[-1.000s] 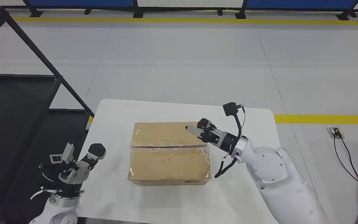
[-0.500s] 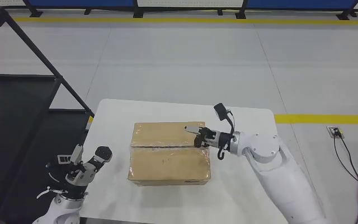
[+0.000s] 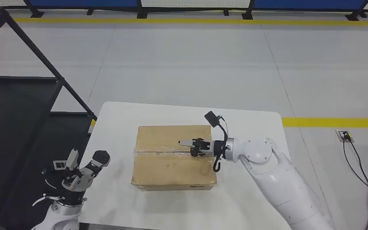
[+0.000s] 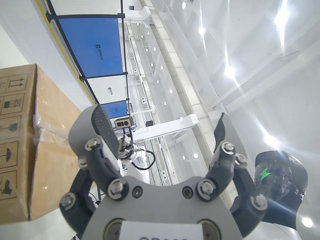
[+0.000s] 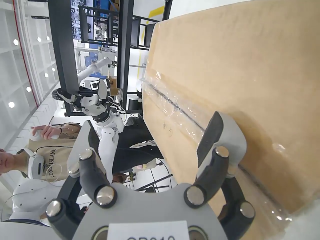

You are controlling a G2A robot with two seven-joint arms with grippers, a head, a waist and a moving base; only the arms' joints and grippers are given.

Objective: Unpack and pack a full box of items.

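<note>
While one taped box [image 3: 172,167] lies shut, right hand [image 3: 188,144] over it and left hand [image 4: 160,118] aside both gape empty.

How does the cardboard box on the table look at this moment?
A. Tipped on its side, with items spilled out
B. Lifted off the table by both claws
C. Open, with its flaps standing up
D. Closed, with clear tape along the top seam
D: the top of the box is flat and shut, clear tape runs along its middle seam, and the right claw hangs open over that seam.
</note>
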